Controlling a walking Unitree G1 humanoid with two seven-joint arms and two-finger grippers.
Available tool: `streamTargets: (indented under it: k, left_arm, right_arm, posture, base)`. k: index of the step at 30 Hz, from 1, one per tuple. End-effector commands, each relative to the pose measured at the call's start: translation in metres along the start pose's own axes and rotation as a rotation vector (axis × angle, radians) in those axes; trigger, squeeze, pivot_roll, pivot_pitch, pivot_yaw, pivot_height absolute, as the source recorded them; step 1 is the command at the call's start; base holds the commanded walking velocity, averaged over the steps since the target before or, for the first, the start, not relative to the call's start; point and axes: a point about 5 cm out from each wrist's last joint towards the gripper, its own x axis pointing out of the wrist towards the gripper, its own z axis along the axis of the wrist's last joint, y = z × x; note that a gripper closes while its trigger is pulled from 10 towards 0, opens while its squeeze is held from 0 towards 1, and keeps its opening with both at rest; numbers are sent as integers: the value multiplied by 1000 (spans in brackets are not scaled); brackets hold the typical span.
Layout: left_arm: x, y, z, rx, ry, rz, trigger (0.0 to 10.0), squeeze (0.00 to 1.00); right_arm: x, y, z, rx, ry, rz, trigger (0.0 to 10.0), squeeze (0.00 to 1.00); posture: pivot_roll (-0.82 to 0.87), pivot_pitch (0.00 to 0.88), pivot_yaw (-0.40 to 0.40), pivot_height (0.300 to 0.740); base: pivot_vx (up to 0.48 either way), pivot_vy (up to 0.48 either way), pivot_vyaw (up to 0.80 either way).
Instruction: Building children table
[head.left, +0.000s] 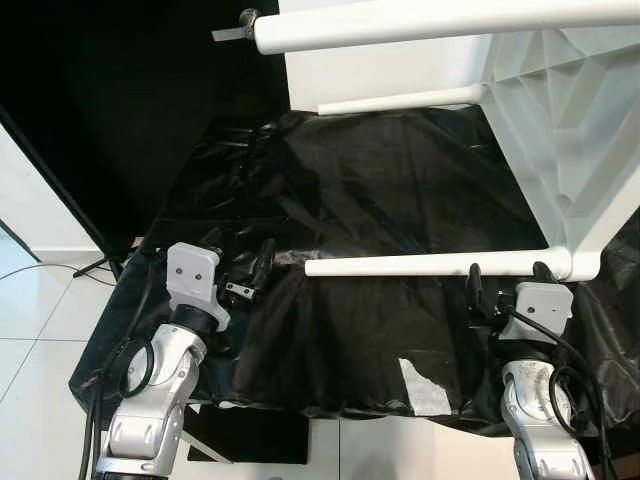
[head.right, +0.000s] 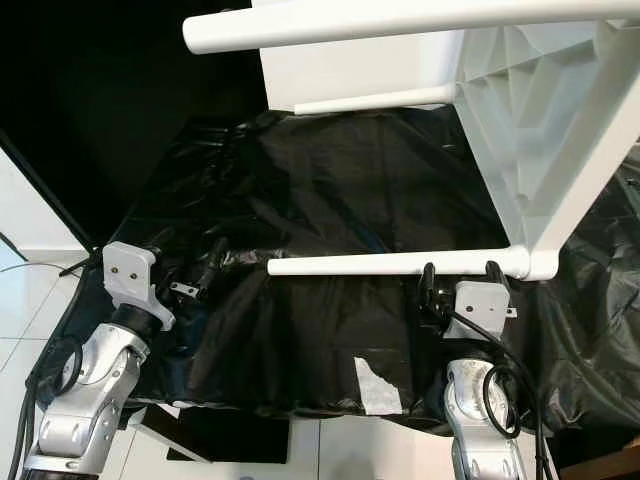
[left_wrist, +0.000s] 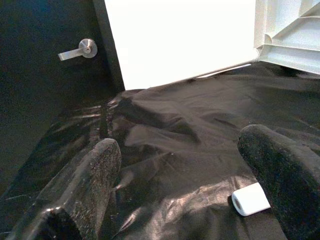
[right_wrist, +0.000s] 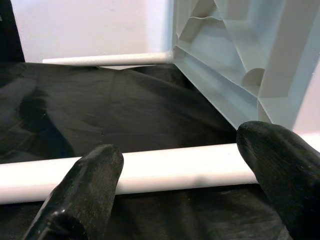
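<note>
— Left gripper (head.left: 250, 268) first: what do you have?

— From my station I see it low over the black plastic sheet (head.left: 350, 190) that covers the work surface, at the sheet's left part. Its two fingers (left_wrist: 92, 180) are spread apart with nothing between them. Beyond it in the wrist view are a dark door with a silver door handle (left_wrist: 80, 49) and a white wall panel (left_wrist: 180, 40).

— And the table?

— I read the white children's table (head.left: 570, 130) as lying on its side at the right of the sheet, its ribbed underside facing left. Three white legs point leftward: an upper leg (head.left: 420, 25) high across the view, a far leg (head.left: 400, 100) near the wall, and the near leg (head.left: 430, 265) lying just above the sheet.

— Right gripper (head.left: 506, 275)?

— I have it right at the near leg, close to where the leg meets the table corner. Its fingers (right_wrist: 85, 185) are parted, both on the same side of the leg, spaced along its length; whether they touch it I can't tell. A pale torn patch (head.left: 420, 385) shows on the sheet's front edge, left of that arm.
</note>
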Motion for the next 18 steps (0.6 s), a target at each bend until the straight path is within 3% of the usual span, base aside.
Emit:
streamTargets:
  k: [1, 6, 13, 18]
  left_arm:
    - [0, -3, -2, 10, 6, -64, 10000, 0]
    - [-1, -3, -4, 9, 7, -59, 10000, 0]
    - [1, 7, -4, -18, 4, -11, 10000, 0]
    - [1, 16, 2, 43, -14, -6, 10000, 0]
  right_arm:
    - [-2, -1, -5, -5, 25, -7, 10000, 0]
    - [-3, -2, -6, -10, 27, -7, 10000, 0]
    - [-1, -1, -2, -17, 10, 14, 10000, 0]
    - [-1, 0, -1, -7, 14, 22, 10000, 0]
  posture:
    - [-25, 21, 43, 740]
    - [-27, 22, 40, 740]
    - [-27, 26, 37, 740]
    - [-25, 34, 34, 740]
  base:
    - [0, -398, 0]
    - [0, -397, 0]
    - [0, 0, 0]
    - [0, 0, -231]
